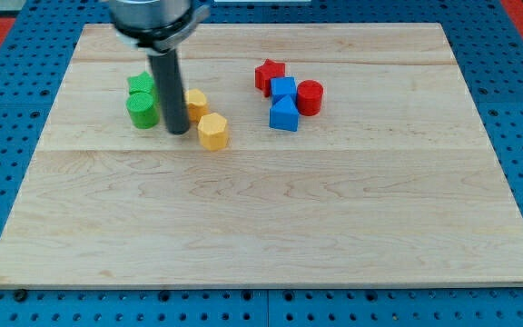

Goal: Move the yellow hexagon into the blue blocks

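Yellow hexagon (212, 131) sits on the wooden board (261, 209), left of the blue blocks and well apart from them. My tip (177, 131) is moving just left of it, holding nothing: a bare rod. Blue cube (282, 89) touches blue wedge (283, 115). Second yellow block (195, 103) lies behind the hexagon.

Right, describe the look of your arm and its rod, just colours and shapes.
My arm ends in a straight, dark grey to black cylindrical rod, smooth and slightly glossy, hanging from a wider round dark collar with a pale edge at the view's top. My tip is plain and blunt. No cables, markings or sleeves show.
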Controlling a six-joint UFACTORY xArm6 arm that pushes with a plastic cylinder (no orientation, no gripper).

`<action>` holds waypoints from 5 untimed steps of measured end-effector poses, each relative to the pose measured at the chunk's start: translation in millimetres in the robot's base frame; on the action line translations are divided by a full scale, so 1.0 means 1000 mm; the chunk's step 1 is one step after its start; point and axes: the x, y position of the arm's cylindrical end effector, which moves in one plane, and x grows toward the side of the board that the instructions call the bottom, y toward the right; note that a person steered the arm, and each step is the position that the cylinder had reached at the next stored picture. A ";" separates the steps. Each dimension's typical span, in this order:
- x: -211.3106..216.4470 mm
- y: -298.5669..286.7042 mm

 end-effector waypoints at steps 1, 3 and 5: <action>0.037 0.016; 0.031 0.040; -0.012 0.088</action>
